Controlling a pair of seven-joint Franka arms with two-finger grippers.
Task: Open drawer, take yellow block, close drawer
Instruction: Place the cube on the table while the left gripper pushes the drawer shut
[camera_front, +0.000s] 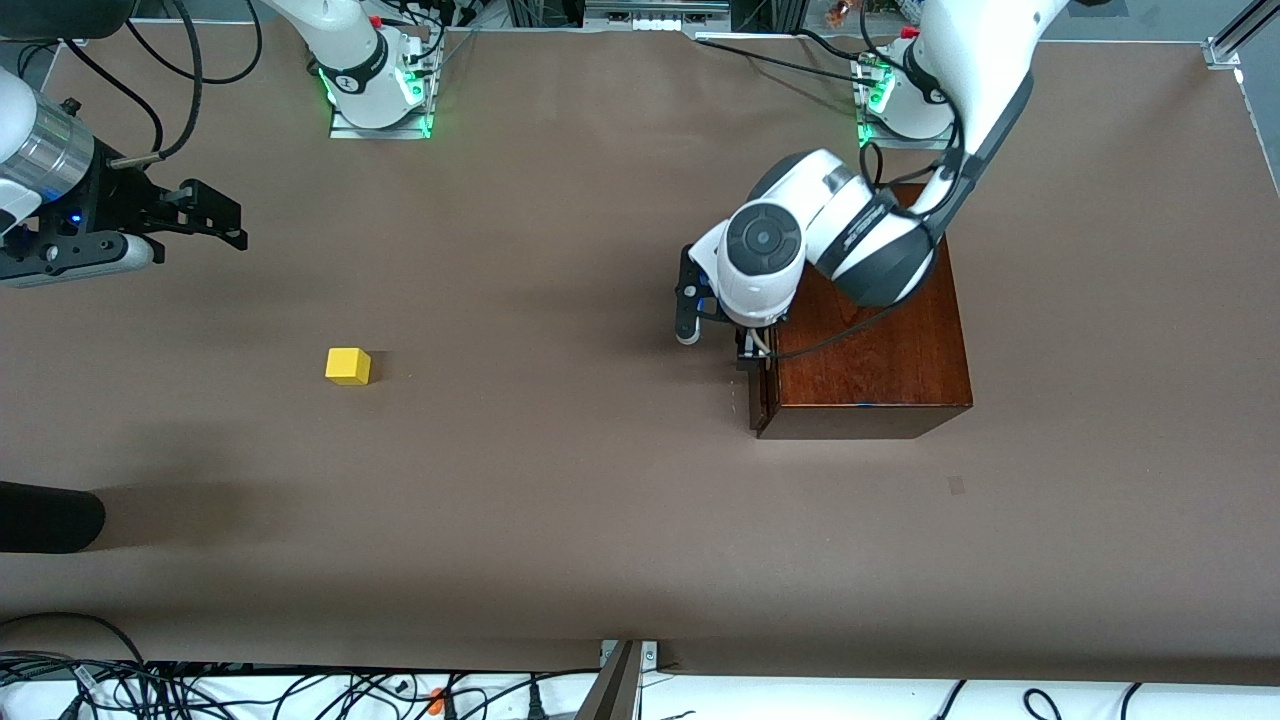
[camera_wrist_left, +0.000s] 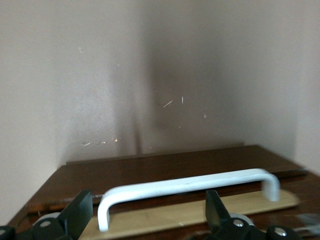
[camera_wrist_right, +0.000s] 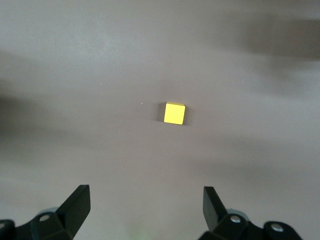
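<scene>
The yellow block (camera_front: 348, 366) lies on the bare table toward the right arm's end, well away from the cabinet (camera_front: 880, 350); the right wrist view shows it (camera_wrist_right: 174, 113) too. The drawer front (camera_front: 760, 395) faces the right arm's end. Its white handle (camera_wrist_left: 190, 186) crosses the left wrist view, with a narrow strip of pale wood (camera_wrist_left: 200, 212) beside it. My left gripper (camera_front: 715, 335) is open at the drawer front, its fingers (camera_wrist_left: 80, 210) spread along the handle and holding nothing. My right gripper (camera_front: 232, 220) is open and empty, up over the table, with the block in front of its fingers (camera_wrist_right: 77, 202).
A dark object (camera_front: 45, 518) juts in at the table edge by the right arm's end, nearer the front camera than the block. The left arm's forearm (camera_front: 860, 240) hangs over the cabinet top. Cables lie along the front table edge (camera_front: 300, 690).
</scene>
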